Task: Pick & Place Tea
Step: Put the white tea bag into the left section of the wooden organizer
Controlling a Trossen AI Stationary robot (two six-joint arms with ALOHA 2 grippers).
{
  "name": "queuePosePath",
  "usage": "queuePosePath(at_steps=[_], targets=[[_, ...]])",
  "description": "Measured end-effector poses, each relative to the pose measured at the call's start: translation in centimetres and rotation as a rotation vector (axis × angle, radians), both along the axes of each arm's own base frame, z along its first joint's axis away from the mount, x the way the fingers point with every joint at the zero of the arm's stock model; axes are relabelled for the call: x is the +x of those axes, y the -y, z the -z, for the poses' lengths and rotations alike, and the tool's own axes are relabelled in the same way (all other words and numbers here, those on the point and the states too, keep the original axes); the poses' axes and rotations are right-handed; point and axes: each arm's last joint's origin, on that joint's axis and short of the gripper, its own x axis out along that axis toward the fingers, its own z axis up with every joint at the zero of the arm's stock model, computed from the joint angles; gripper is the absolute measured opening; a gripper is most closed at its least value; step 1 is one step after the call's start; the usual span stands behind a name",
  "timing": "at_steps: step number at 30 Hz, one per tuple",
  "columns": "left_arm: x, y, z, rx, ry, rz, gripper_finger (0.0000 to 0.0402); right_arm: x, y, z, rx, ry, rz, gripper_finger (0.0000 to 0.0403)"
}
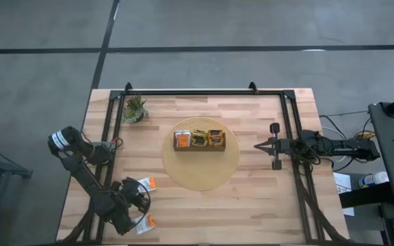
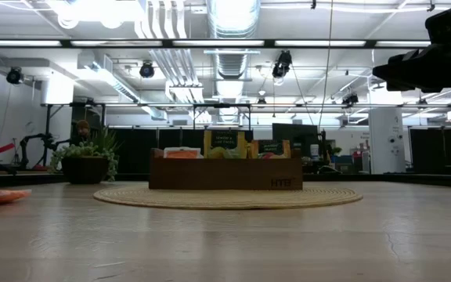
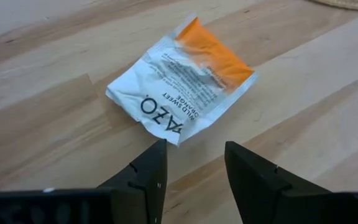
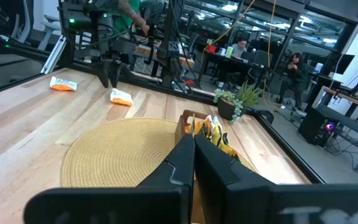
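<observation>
At the near left corner of the tabletop [image 1: 252,198], your left gripper [image 3: 194,163] hung with its fingers spread and empty, and the sachet [image 3: 182,78] you were after lay flat on the wood just ahead of the fingertips, its nearest corner almost between them but, as far as I could judge, not yet touched. It lay skewed to the gripper's line, corner-on, with its white printed end toward the fingers and its orange end away, so the closing move would have needed a short advance and probably a slight wrist turn to take an edge instead of a corner. From above, 2 white-and-orange sachets showed beside that arm, 1 toward the mat [image 1: 147,183] and 1 nearer the table edge [image 1: 147,222]; I could not tell which of the 2 the wrist camera faced. The left arm was clearly the nearer one; your right gripper [image 4: 194,144] waited well apart at the right side, fingers pressed together on nothing. The wrapper read "TAZO" in large letters, then "WILD SWEET ORANGE"; the smaller print was illegible. The wooden tray [image 1: 198,146] on the round woven mat [image 1: 200,174] already held yellow and orange sachets.
</observation>
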Motion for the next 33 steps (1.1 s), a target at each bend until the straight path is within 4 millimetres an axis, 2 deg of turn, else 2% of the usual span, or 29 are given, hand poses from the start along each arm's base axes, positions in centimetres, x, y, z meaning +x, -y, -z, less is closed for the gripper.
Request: queuePosePath(at_steps=[8,25,29,33], targets=[[-0.6,0.3,0.0,-0.016,0.017,-0.016,0.0154,0.0,0.0,0.0,0.000,-0.001,0.000,0.0008],[-0.8,-0.9,1.9,0.010,0.078,-0.045,0.0146,0.0,0.0,0.0,0.000,0.000,-0.001,0.0008],[-0.9,-1.4,2.3,0.030,0.085,-0.049,0.0104,0.0,0.0,0.0,0.000,0.000,0.000,0.0008],[-1.1,-1.7,2.7,0.051,0.084,-0.043,0.0022,0.0,0.0,0.0,0.000,-0.001,-0.001,0.0008]])
